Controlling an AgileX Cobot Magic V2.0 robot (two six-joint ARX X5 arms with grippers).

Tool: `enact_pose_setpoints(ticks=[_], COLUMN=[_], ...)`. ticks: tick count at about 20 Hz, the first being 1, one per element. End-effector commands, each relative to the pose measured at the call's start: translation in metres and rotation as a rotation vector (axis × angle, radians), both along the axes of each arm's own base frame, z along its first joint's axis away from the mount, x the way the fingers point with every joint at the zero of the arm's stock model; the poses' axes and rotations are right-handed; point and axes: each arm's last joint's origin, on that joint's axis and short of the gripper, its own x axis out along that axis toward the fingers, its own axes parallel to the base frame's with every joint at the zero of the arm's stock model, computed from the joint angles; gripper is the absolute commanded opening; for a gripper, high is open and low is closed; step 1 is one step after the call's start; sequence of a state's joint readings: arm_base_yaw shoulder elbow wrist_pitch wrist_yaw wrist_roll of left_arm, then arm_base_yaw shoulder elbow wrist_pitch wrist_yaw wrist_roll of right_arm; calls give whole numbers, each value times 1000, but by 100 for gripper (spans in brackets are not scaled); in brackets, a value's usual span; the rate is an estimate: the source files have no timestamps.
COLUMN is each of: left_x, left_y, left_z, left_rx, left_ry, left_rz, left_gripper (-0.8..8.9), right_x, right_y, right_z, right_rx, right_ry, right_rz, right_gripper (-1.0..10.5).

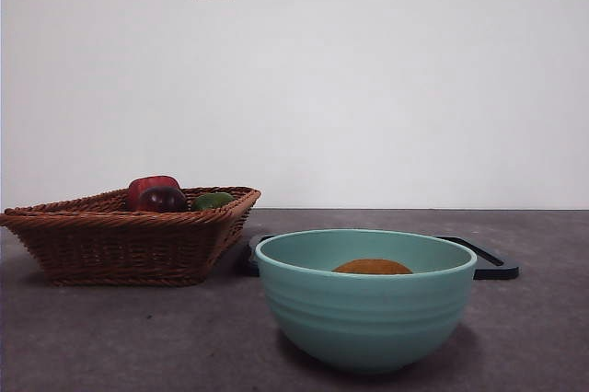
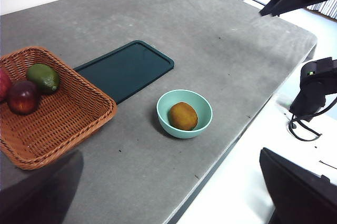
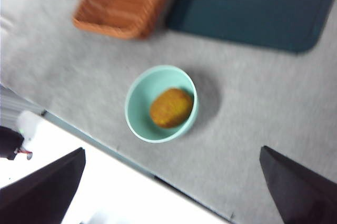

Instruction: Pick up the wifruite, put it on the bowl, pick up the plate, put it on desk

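The brownish-orange wifruite lies inside the mint-teal bowl, which stands on the grey desk. In the front view only the wifruite's top shows above the bowl's rim. The plate, a flat dark rectangle, lies on the desk just behind the bowl. My left gripper hangs high above the desk, open and empty. My right gripper is also high, over the desk's edge near the bowl, open and empty.
A brown wicker basket stands beside the plate, holding a red fruit, a dark purple fruit and a green fruit. The desk's edge runs close to the bowl.
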State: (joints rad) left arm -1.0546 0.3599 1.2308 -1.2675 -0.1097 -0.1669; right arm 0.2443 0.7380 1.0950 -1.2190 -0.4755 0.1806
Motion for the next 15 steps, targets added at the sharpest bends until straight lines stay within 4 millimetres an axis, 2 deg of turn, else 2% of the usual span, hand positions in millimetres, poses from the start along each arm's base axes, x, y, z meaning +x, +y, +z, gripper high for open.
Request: enact_pose_setpoints(ticks=[1, 7, 15], left_x=[0, 0, 0], left_y=[2, 2, 2], left_z=[3, 3, 3], left_rx=[-18, -18, -18], left_ry=[-14, -14, -14], left_rz=[-7, -6, -6], left_gripper=[530, 530, 530], right_x=[19, 68, 111], right_y=[8, 38, 89], right_z=[-1, -28, -77], right_rx=[-11, -133, -339], right_ry=[55, 213, 335], right_rz=[24, 66, 111], right_gripper=[589, 588, 588])
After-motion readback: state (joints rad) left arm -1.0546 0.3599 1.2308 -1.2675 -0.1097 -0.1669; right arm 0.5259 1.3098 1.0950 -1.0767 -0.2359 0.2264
